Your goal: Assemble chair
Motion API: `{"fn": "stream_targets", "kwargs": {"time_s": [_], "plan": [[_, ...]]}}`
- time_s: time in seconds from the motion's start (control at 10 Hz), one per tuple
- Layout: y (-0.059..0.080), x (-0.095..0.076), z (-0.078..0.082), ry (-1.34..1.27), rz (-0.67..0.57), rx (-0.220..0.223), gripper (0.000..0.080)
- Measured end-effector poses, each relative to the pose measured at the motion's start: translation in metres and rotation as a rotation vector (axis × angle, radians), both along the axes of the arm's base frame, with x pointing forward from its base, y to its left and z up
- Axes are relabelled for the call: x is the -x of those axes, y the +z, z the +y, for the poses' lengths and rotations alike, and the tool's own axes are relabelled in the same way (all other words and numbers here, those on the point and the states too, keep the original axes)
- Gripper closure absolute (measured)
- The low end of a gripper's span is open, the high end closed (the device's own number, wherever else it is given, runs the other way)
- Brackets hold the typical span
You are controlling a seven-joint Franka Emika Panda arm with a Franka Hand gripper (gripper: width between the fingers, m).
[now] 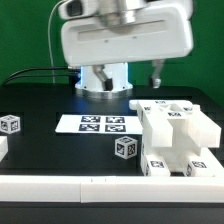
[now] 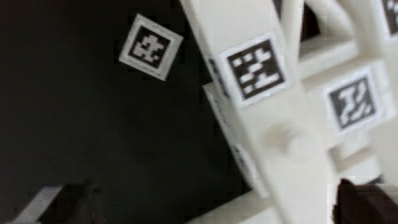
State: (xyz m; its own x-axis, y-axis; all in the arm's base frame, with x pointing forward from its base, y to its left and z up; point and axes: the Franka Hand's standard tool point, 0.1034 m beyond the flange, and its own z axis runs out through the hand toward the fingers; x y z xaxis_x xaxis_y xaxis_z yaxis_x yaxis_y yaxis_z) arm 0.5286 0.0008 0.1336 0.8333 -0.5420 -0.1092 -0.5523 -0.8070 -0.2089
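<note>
The partly built chair [image 1: 176, 134], made of chunky white blocks and slabs with black-and-white tags, stands at the exterior view's right. My gripper [image 1: 152, 78] hangs above its far edge. In the wrist view the chair's white bars and tagged faces [image 2: 258, 70] fill the right half of the frame. My gripper [image 2: 205, 206] is open, with both dark fingertips [image 2: 43, 206] spread wide. Nothing is between them; the chair is below the fingertips. Two loose tagged white blocks lie on the table: one just left of the chair [image 1: 125, 148], one at the exterior view's left [image 1: 10, 124].
The marker board [image 1: 98, 123] lies flat on the black table in the middle. The white domed robot base [image 1: 103, 82] stands behind it. A white strip [image 1: 70, 184] runs along the table's near edge. A green wall is behind.
</note>
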Motion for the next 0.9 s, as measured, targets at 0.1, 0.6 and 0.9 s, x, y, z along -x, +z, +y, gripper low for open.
{"fn": "stream_targets", "kwargs": {"time_s": [0.1,0.6,0.9], "plan": [[-0.005,0.002,-0.003,-0.088,0.018,-0.027,0.0151],[-0.016,0.003,-0.009,-0.410,0.094,-0.095,0.0151],[-0.053,0.013,-0.028,-0.464,0.153,-0.165,0.0151]]}}
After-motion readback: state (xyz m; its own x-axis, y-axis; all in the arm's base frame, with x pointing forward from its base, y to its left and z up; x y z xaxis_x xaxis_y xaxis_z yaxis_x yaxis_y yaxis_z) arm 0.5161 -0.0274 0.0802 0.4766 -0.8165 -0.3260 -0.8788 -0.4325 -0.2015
